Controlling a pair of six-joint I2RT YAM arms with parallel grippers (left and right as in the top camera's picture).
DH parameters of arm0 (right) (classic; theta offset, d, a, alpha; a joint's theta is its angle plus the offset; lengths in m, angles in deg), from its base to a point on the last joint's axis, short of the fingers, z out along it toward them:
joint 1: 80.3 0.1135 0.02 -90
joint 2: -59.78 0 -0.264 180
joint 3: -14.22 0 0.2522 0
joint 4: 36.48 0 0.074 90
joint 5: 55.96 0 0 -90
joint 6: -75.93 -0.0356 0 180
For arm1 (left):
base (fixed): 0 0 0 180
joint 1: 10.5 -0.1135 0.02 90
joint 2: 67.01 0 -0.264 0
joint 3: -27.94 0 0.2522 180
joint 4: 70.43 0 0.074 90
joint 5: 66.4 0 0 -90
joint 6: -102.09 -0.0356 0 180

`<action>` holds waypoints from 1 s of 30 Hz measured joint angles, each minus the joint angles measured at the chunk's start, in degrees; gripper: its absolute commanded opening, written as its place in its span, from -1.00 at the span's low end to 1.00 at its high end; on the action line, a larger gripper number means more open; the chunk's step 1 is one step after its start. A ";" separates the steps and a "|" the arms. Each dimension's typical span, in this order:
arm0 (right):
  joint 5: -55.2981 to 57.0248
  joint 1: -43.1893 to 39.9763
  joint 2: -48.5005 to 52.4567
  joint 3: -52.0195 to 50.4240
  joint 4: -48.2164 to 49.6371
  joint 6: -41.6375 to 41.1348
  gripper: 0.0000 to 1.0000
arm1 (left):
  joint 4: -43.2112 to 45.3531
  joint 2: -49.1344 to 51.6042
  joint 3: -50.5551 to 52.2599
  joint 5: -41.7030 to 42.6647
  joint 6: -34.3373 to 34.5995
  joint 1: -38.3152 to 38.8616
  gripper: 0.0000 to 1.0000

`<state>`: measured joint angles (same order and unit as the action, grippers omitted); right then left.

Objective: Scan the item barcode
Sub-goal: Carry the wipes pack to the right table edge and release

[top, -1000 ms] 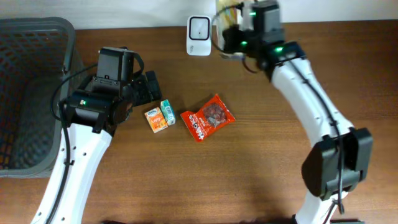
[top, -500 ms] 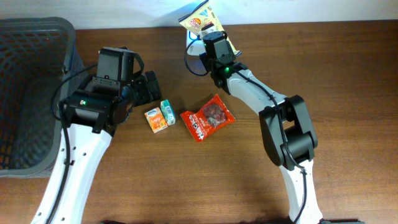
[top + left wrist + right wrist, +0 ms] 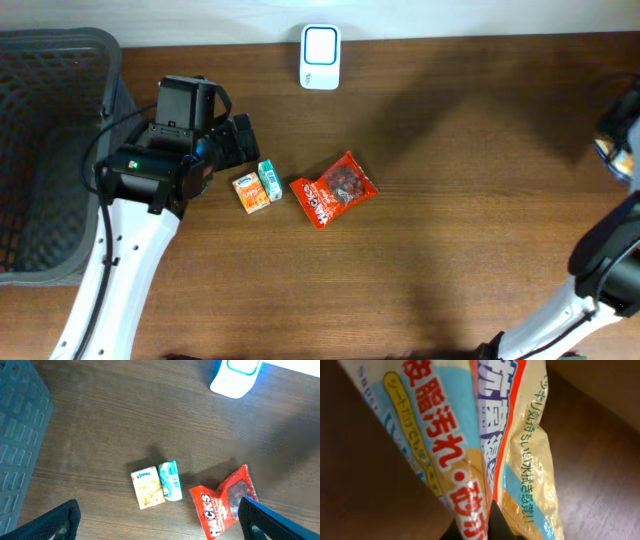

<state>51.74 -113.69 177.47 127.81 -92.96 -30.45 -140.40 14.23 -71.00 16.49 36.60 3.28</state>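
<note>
Overhead view of a brown tabletop [image 3: 470,150]: the white barcode scanner [image 3: 320,57] stands at the back edge, while the right arm [image 3: 600,285] reaches in at the far right edge, where its load shows only as a blur. The right wrist view gives it plainly: a yellow packet [image 3: 520,460], printed with red, blue and green Japanese characters, is pinched at its lower end by the right pincer [image 3: 480,529], whose dark fingers are pressed together on the wrapper. The packet is held above the tabletop, well apart from the scanner. On the left side, the left pincer [image 3: 235,140] is spread wide with nothing between its fingers [image 3: 60,517], and it hangs over the wood near a dark mesh basket [image 3: 50,150]. Lying flat beside it are an orange tissue pack [image 3: 250,193] and a small green pack [image 3: 269,181], touching side by side, with a red snack bag [image 3: 334,188] near them to the right.
</note>
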 measured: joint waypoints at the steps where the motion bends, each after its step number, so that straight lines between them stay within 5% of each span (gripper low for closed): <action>1: -0.66 -2.32 1.60 -0.61 0.22 -0.26 0.47 | 0.00 0.00 0.00 0.00 -0.02 0.00 0.98; 2: -1.16 -3.69 3.21 -0.98 0.42 -0.33 0.78 | 0.00 0.00 0.00 0.00 -0.02 0.00 0.98; 5: -3.08 -3.34 4.39 -1.38 -0.63 -0.11 0.86 | 0.00 0.00 0.00 0.00 -0.02 0.00 0.98; 7: -9.27 -1.73 3.06 -1.36 -3.67 -0.13 0.86 | 0.04 0.00 0.00 0.00 0.00 0.00 0.98; 9: -26.62 1.49 -1.75 -1.31 -6.21 3.52 0.80 | 0.00 0.00 0.00 0.00 -0.02 0.00 0.98; 11: -48.63 11.56 -7.98 0.09 -12.85 10.27 0.54 | 0.02 0.00 0.00 0.00 0.00 0.00 0.98; 14: -53.57 25.94 -7.80 -3.04 -17.68 11.34 0.62 | 0.00 0.00 0.00 0.00 -0.02 0.00 0.98; 19: -47.06 51.67 -6.84 -20.20 -1.79 -17.07 0.39 | 0.04 0.00 0.00 0.00 -0.02 0.00 0.98; 23: -37.59 59.23 -6.88 -23.78 7.10 -38.12 0.42 | 0.00 0.00 0.00 0.00 -0.02 0.00 0.98; 24: -33.31 61.00 -6.88 -23.80 8.70 -42.51 0.55 | -0.02 0.00 0.00 0.00 -0.02 0.00 0.98; 26: -30.29 62.23 -6.01 -23.89 11.74 -45.83 0.55 | -0.07 0.00 0.00 0.00 -0.02 0.00 0.98; 28: -29.20 62.38 -4.46 -23.04 11.58 -46.62 0.35 | -0.02 0.00 0.00 0.00 -0.02 0.00 0.98; 30: -28.02 62.42 -3.19 -21.99 9.55 -46.51 -0.07 | 0.00 0.00 0.00 0.00 -0.02 0.00 0.98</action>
<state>23.72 -51.26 174.28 105.83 -83.41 -76.96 -140.40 14.23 -71.00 16.49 36.58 3.28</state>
